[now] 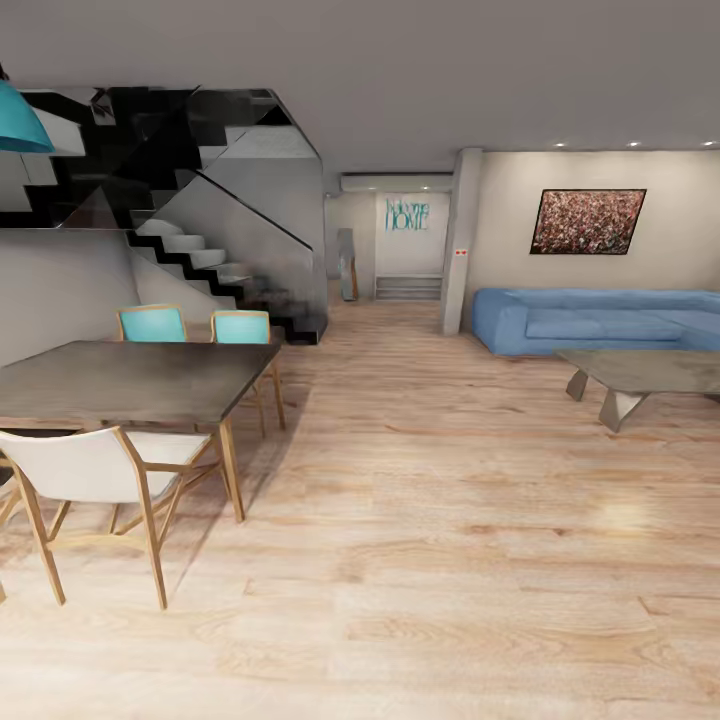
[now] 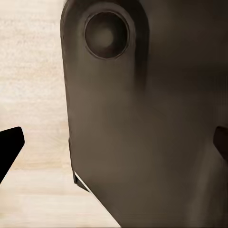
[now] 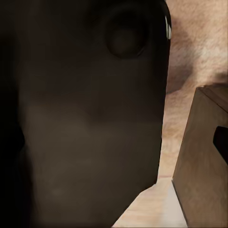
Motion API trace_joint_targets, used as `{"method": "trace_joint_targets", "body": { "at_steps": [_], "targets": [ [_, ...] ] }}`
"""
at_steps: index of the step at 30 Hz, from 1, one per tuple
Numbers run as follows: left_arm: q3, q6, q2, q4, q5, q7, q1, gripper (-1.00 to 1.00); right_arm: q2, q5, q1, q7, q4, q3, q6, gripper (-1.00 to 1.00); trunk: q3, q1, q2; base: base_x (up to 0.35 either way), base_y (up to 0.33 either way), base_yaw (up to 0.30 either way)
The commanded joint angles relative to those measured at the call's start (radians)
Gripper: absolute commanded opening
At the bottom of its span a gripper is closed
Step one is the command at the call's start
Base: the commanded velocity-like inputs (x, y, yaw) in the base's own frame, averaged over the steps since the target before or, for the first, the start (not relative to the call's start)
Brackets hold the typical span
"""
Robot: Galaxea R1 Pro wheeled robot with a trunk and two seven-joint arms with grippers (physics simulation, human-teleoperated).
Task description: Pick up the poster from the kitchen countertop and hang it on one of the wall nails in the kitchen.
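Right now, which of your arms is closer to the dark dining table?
Left, probably. The dining table stands on the robot's left, the left arm's side; the right arm is on the side away from it.

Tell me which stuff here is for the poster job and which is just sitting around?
For the job: nothing here. This is the dining and living room.

Just sitting around:
dining table
teal chairs
white chair
stairs
blue sofa
coffee table
reddish painting
"welcome home" lettering
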Motion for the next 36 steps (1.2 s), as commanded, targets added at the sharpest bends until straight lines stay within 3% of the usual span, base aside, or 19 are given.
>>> {"method": "trace_joint_targets", "body": {
  "at_steps": [1, 5, 21, 30, 31, 36],
  "targets": [
    [-0.003, -0.006, -0.006, -0.006, 0.000, 0.000, 0.006, 1.00, -0.006, 0.004, -0.006, 0.000, -0.006, 0.004, -0.006, 1.00, 0.000, 0.000, 0.000, 0.000, 0.000, 0.000],
    [-0.004, -0.006, -0.027, -0.028, 0.000, 0.000, 0.021, 1.00, -0.006, 0.003, -0.029, 0.000, -0.017, 0.003, -0.012, 1.00, 0.000, 0.000, 0.000, 0.000, 0.000, 0.000],
    [-0.004, -0.006, -0.027, -0.031, 0.000, 0.000, 0.021, 1.00, -0.006, 0.003, -0.037, 0.000, -0.017, 0.003, -0.012, 1.00, 0.000, 0.000, 0.000, 0.000, 0.000, 0.000],
    [0.000, -0.029, -0.046, -0.081, -0.045, 0.000, 0.034, 1.00, -0.050, -0.007, -0.089, -0.002, -0.067, -0.003, -0.057, 1.00, 0.000, 0.000, 0.000, 0.000, 0.000, 0.000],
    [0.003, -0.031, -0.046, -0.614, -0.107, -0.001, 0.035, 1.00, -0.057, -0.006, -0.208, -0.003, -0.367, -0.002, -0.098, 1.00, 0.000, 0.000, 0.000, 0.000, 0.000, 0.000],
    [0.010, -0.037, -0.045, -0.631, -0.114, -0.001, 0.035, 1.00, -0.060, -0.004, -0.210, -0.003, -0.364, 0.001, -0.105, 1.00, 0.000, 0.000, 0.000, 0.000, 0.000, 0.001]
  ]
}}
